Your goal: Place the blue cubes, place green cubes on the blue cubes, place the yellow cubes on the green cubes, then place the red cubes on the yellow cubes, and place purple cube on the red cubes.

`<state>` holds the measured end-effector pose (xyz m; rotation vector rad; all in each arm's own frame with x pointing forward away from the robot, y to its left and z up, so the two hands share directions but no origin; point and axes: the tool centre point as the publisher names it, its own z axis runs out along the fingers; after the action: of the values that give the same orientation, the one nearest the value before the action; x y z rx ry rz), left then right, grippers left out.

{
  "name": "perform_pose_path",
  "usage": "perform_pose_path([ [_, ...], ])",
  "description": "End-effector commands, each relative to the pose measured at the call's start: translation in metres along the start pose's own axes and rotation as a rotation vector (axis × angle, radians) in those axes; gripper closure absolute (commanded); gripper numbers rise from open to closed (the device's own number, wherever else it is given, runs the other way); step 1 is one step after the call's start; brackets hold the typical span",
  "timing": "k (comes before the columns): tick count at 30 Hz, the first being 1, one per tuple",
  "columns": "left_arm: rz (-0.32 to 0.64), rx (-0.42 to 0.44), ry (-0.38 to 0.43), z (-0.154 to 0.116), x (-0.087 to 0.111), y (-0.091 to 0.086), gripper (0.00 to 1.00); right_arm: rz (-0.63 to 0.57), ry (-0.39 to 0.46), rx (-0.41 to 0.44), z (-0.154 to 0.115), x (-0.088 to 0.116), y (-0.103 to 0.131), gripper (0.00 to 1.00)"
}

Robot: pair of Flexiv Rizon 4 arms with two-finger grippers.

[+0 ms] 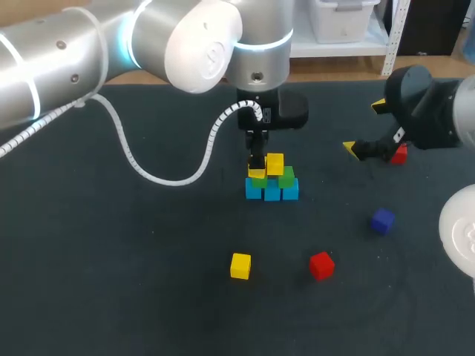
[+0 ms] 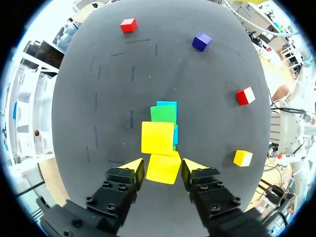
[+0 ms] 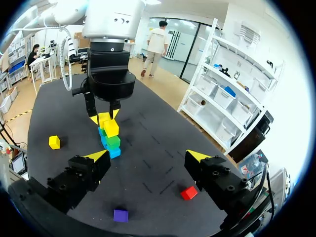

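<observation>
Left pincer (image 2: 162, 165) clasps one yellow cube (image 2: 163, 171) of three; right pincer (image 3: 148, 155) gapes wide

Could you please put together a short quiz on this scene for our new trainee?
1. True or false: a red cube tops the stack.
2. Which colour is the cube between the left gripper's fingers? A yellow, B green, C purple.
3. How many red cubes lie loose on the table?
Key: 1 false, yellow is its highest layer; 2 A, the yellow cube; 3 two red cubes.
</observation>
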<state>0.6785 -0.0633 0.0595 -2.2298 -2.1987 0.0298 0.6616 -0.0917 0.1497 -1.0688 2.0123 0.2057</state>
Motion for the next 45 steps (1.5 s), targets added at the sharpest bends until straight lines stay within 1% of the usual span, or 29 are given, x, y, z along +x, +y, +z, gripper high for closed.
perform_pose_path([
  [1, 0.002, 0.001, 0.0, 0.0004, -0.0002, 0.0009, 0.51, -0.001, 0.004, 0.007, 0.0001, -0.0004, 0.0011, 0.0],
  [2, 0.002, 0.0, 0.0, 0.0004, -0.0002, 0.0008, 0.5, -0.001, 0.004, 0.007, 0.0001, -0.0004, 0.0011, 0.0],
  [3, 0.002, -0.001, -0.001, 0.0002, -0.0001, 0.0006, 0.4, -0.001, 0.004, 0.007, 0.0001, -0.0004, 0.0011, 0.0],
  [5, 0.0, -0.002, -0.003, -0.0004, 0.0004, 0.0003, 0.37, -0.001, 0.004, 0.007, 0.0001, -0.0004, 0.0011, 0.0],
  [6, -0.002, -0.003, -0.005, -0.0005, 0.0007, 0.0002, 0.32, -0.001, 0.004, 0.007, 0.0001, -0.0004, 0.0011, 0.0],
  [9, -0.007, -0.004, -0.011, -0.0004, 0.0007, 0.0, 0.31, -0.001, 0.004, 0.007, 0.0001, -0.0004, 0.0011, 0.0],
  [16, -0.019, -0.005, -0.016, 0.0002, 0.001, -0.0001, 0.34, -0.001, 0.004, 0.007, 0.0001, -0.0004, 0.0011, 0.0],
  [20, -0.028, -0.004, -0.013, 0.0003, 0.0011, -0.0003, 0.42, -0.001, 0.004, 0.007, 0.0001, -0.0004, 0.0011, 0.0],
  [22, -0.029, -0.005, -0.013, 0.0003, 0.0012, -0.0005, 0.42, -0.001, 0.004, 0.007, 0.0001, -0.0004, 0.0011, 0.0],
  [27, -0.03, -0.005, -0.013, 0.0004, 0.0011, -0.0006, 0.5, -0.001, 0.004, 0.007, 0.0001, -0.0004, 0.0011, 0.0],
  [35, -0.031, -0.003, -0.014, 0.0011, 0.0004, -0.0006, 0.53, -0.001, 0.004, 0.007, 0.0001, -0.0004, 0.0011, 0.0],
  [45, -0.04, -0.004, -0.017, 0.0014, 0.0011, -0.0006, 0.58, -0.001, 0.004, 0.007, 0.0001, -0.0004, 0.0011, 0.0],
])
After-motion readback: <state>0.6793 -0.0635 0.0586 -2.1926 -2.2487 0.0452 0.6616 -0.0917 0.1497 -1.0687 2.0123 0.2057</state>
